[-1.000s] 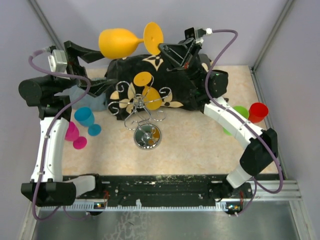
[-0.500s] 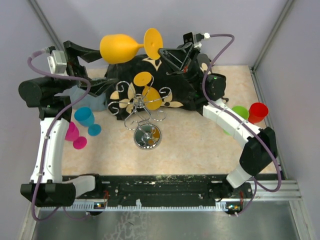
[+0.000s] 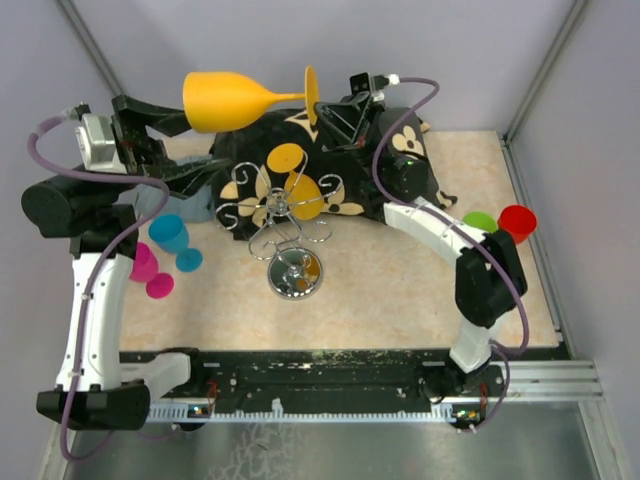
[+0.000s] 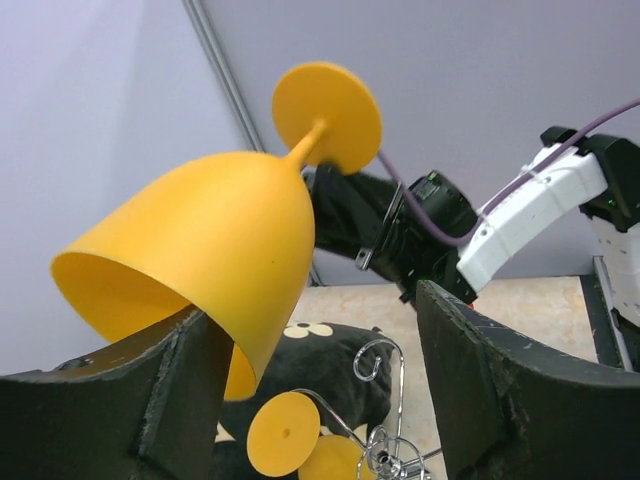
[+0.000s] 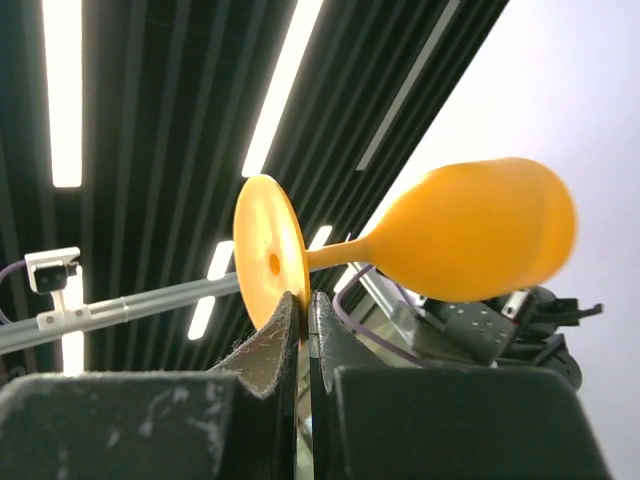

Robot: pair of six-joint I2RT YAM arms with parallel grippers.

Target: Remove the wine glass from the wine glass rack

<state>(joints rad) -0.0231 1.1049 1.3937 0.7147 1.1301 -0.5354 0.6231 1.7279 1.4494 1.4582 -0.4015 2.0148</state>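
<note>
The orange wine glass (image 3: 232, 99) lies on its side high in the top middle of the overhead view, up and away from the rack (image 3: 283, 222) on the counter (image 3: 400, 290). The right jaws are shut tight on the edge of its round foot. The left jaws stand wide open with only one wall of the cup between them (one finger is inside its mouth). They should close softly on the cup's wall at the rim first; only then should the right jaws let go.
</note>
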